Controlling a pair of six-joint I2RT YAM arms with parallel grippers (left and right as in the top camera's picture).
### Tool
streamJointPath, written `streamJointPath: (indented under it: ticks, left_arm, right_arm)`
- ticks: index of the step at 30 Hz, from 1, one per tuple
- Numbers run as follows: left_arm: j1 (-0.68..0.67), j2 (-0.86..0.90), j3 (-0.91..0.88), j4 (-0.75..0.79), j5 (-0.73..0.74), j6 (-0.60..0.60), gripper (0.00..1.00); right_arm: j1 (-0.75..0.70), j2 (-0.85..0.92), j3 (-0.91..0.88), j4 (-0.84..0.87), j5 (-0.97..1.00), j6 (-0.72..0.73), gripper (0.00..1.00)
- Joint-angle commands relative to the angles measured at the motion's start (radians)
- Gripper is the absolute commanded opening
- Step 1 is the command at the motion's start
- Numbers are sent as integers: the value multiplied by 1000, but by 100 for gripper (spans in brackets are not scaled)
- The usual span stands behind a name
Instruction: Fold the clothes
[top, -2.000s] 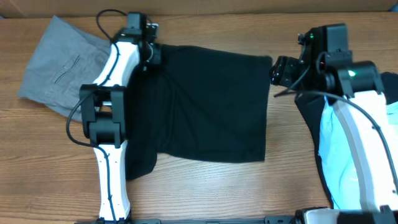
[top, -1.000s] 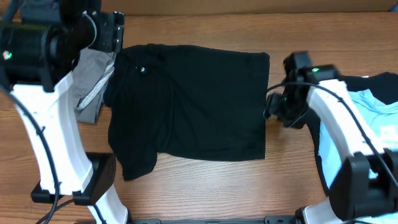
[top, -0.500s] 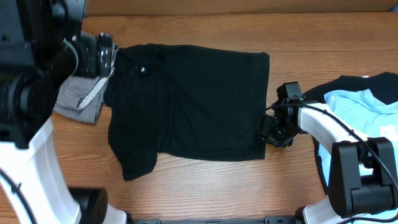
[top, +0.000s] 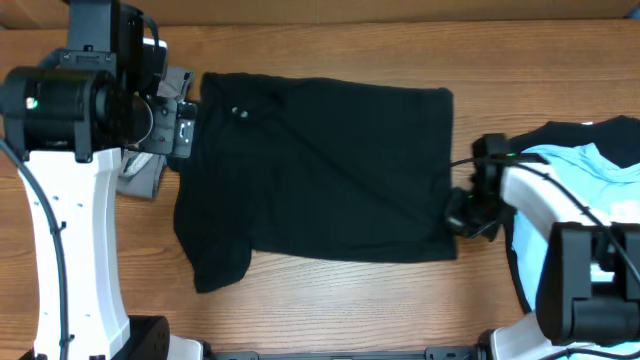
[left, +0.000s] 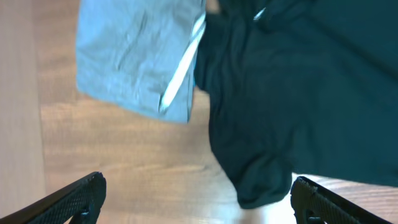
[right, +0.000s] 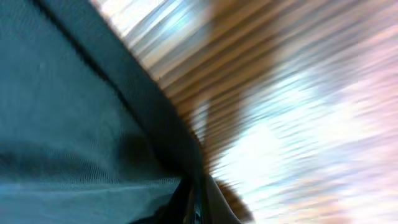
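Right gripper (top: 462, 218) is clamped shut where the desk (top: 330, 310) carries the black shirt (top: 320, 170) spread flat, biting its right edge; left gripper (top: 182, 128) gapes empty near the grey trousers (left: 130, 56). A thin bite may slip or bunch cloth

Grey trousers (top: 138, 178) lie mostly hidden under the left arm (top: 75, 220)

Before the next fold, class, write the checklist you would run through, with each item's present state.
1. Right hand shut on the black shirt's right edge: ok.
2. Left hand open and empty: ok.
3. Shirt's sleeve folded in: not ok, it sticks out at the lower left.
4. Shirt clear of the grey trousers: cannot tell, their edges meet.
5. Light blue tee apart from the shirt: ok.
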Motion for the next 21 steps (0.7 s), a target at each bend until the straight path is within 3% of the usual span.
streamJointPath:
  ticks: [1, 2, 5, 13, 16, 21]
  left_arm:
    - [20, -7, -56, 0, 5, -38, 98]
    - [20, -7, -67, 0, 10, -39, 98]
    - [20, -7, -98, 0, 9, -40, 98]
    - [51, -15, -143, -1, 26, -119, 100]
    - [108, -32, -171, -1, 161, -118, 100]
    - [189, -77, -344, -1, 321, -121, 90]
  right_arm:
    - [-87, 10, 34, -11, 51, 6, 4]
    - [-97, 9, 34, -10, 32, -24, 7]
    - [-111, 9, 42, -19, 12, -82, 36]
    - [-115, -95, 85, -62, -2, -87, 43]
    - [-115, -181, 106, -86, -33, -87, 46]
    - [-115, -322, 117, -84, -120, -90, 63]
